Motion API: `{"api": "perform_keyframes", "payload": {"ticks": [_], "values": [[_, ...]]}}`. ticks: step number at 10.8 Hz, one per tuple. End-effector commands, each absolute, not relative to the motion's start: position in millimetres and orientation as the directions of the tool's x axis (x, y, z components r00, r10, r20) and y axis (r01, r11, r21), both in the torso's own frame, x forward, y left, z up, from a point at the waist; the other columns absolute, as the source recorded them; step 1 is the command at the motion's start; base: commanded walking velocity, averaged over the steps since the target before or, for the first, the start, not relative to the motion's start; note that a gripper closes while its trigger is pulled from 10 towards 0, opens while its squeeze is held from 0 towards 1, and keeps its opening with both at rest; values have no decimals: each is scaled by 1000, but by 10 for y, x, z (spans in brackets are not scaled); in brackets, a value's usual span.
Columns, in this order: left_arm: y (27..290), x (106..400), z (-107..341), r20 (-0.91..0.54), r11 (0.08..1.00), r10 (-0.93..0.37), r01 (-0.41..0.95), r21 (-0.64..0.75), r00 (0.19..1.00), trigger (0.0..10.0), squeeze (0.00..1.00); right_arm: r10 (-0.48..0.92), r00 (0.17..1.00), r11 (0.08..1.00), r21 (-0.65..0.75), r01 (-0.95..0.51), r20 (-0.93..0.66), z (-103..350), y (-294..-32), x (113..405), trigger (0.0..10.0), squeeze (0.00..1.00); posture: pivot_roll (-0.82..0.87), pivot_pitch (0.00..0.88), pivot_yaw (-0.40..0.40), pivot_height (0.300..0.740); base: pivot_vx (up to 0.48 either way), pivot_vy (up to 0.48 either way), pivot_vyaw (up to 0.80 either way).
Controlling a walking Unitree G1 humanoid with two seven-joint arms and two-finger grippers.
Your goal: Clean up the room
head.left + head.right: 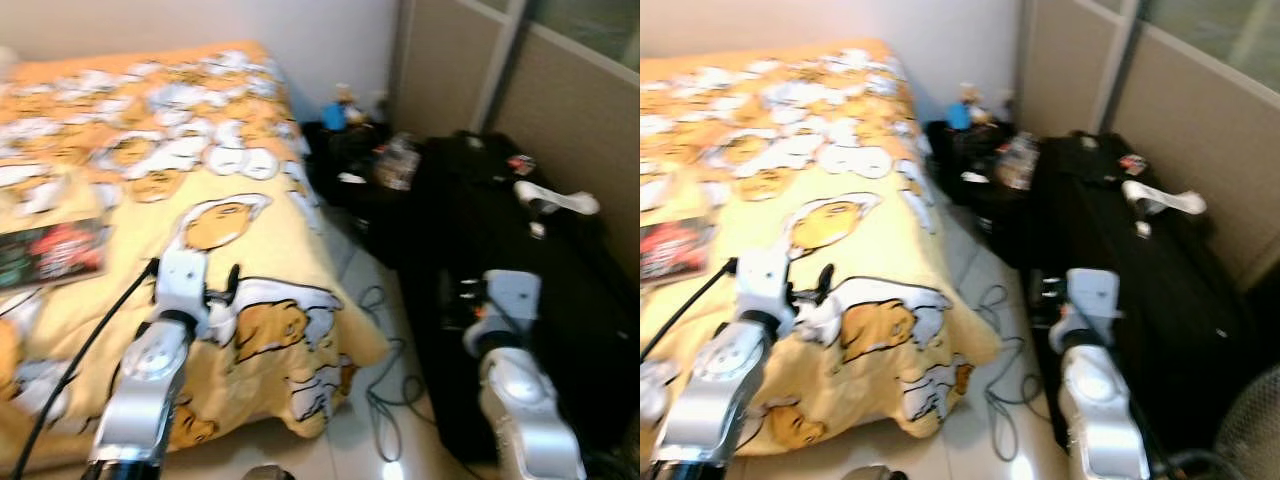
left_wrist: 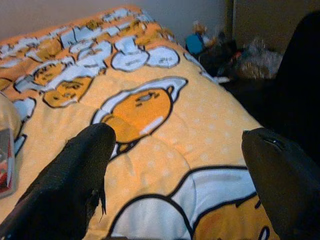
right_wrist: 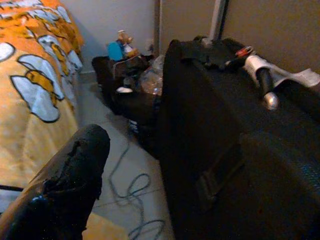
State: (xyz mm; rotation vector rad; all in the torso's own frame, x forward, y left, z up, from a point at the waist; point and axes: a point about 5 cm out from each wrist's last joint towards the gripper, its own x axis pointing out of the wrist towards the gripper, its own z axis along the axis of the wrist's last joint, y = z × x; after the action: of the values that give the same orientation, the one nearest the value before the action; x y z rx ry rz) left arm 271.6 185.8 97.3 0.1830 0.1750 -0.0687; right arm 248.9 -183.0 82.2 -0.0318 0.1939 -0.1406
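Head views take in the bed with its yellow cartoon-egg printed quilt (image 1: pixel 250 250), a dark red-and-black book (image 1: pixel 55 252) lying flat on it toward the robot's left, and a big black suitcase (image 1: pixel 540 290) on the right carrying a white-wrapped handle (image 1: pixel 557 199). Left wrist view gives the left pincer (image 2: pixel 175 165) spread wide, raised over the quilt. Right pincer (image 3: pixel 65 185) is raised over the suitcase, to the right of a grey cable (image 3: pixel 132 190) coiled on the floor; cannot tell its state.

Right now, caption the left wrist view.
Left tool open above the yellow cartoon bedspread.
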Motion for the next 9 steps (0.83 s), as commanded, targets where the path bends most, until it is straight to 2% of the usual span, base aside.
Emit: {"api": "perform_keyframes", "payload": {"ticks": [1, 2, 4, 6, 8, 9], "values": [[1870, 2736, 968, -189, 980, -45, 80, 183, 981, 10000, 0, -132, 974, 991, -23, 130, -185, 852, -1805, 2534, 10000, 1000, -103, 0, 36, 740, 0, 0, 0], [1807, 2782, 976, -184, 984, -28, 60, 168, 983, 10000, 0, -89, 976, 995, 23, 96, -198, 855, -1784, 2559, 10000, 0, -66, 0, 29, 740, 0, 0, 0], [1812, 2868, 1009, -180, 979, -33, 68, 194, 983, 10000, 0, -103, 972, 994, -49, 95, -209, 772, -1744, 2589, 10000, 0, -62, 0, 26, 740, 0, 124, 0], [1830, 2891, 1023, -180, 982, -34, 66, 176, 983, 10000, 0, -88, 978, 996, -14, 87, -187, 887, -1666, 2666, 10000, 0, -103, 0, 34, 740, 0, 292, 0], [1795, 2854, 1024, -184, 980, -47, 80, 179, 982, 10000, 0, -104, 975, 993, -68, 92, -199, 929, -1727, 2664, 10000, 0, -83, 0, 31, 740, 0, 296, 0], [1776, 2848, 1024, -186, 980, -56, 90, 180, 981, 10000, 0, -92, 974, 995, 8, 95, -205, 916, -1754, 2655, 10000, 0, -75, 0, 32, 740, 0, 289, 0]]}}
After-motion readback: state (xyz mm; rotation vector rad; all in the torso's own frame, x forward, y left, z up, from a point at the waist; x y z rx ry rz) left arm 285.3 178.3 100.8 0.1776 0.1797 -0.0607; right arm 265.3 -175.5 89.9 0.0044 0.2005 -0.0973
